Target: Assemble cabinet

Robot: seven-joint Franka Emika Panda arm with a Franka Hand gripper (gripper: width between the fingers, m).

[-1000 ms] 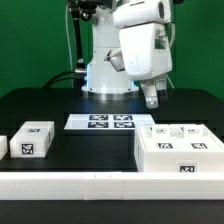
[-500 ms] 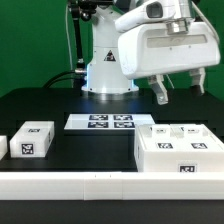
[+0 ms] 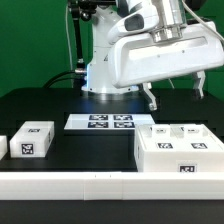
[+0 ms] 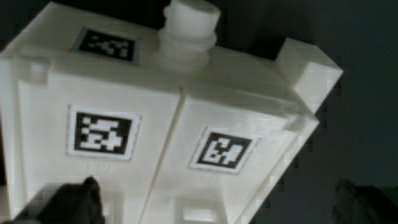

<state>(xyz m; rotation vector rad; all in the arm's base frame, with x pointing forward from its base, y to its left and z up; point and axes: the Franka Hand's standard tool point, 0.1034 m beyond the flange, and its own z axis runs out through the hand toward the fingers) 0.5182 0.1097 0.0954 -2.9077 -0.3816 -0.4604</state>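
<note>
The cabinet [image 3: 180,150] is a large white box with several black-and-white tags, lying on the black table at the exterior view's right. My gripper [image 3: 177,95] hangs open above it, apart from it, one finger [image 3: 150,100] on each side. In the wrist view the cabinet [image 4: 178,120] fills most of the frame, with three tags and a short round peg at one end. My gripper [image 4: 217,205] is spread wide there, one fingertip [image 4: 71,200] over the cabinet's edge and the other over the dark table. It holds nothing.
A small white tagged block [image 3: 32,140] stands at the exterior view's left, with another [image 3: 3,147] cut off by the frame edge. The marker board [image 3: 108,122] lies mid-table. The arm's base [image 3: 105,75] stands behind. A white rail [image 3: 90,186] runs along the front.
The wrist has turned from side-on to broadside over the cabinet, so both fingers now show spread apart. The hand has shifted slightly toward the exterior view's right. The parts have not moved.
</note>
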